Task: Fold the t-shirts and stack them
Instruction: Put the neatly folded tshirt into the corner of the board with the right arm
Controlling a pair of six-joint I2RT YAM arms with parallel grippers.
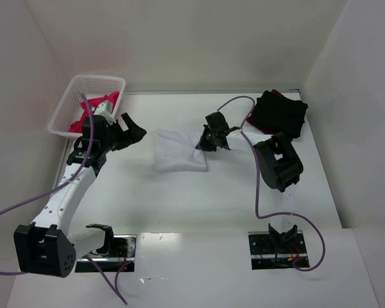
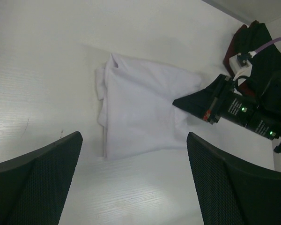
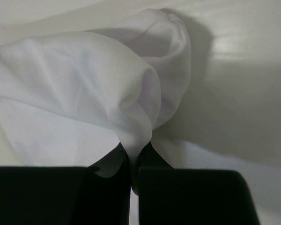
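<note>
A folded white t-shirt (image 1: pixel 178 151) (image 2: pixel 140 108) lies on the table's middle. My right gripper (image 1: pixel 203 145) (image 3: pixel 135 157) is shut on a pinch of the white t-shirt (image 3: pixel 84 84) at its right edge, cloth bunched up between the jaws. A black t-shirt (image 1: pixel 281 113) lies folded at the back right, with a dark red one (image 1: pixel 277 94) showing under it. A little pinkish-red cloth lies in the basket. My left gripper (image 1: pixel 129 130) (image 2: pixel 133 154) hangs open left of the white t-shirt, with nothing between its fingers.
A white mesh basket (image 1: pixel 67 102) stands at the back left, close behind the left arm. White walls close the table at the back and both sides. The right arm's purple cable (image 1: pixel 234 101) loops over the back of the table.
</note>
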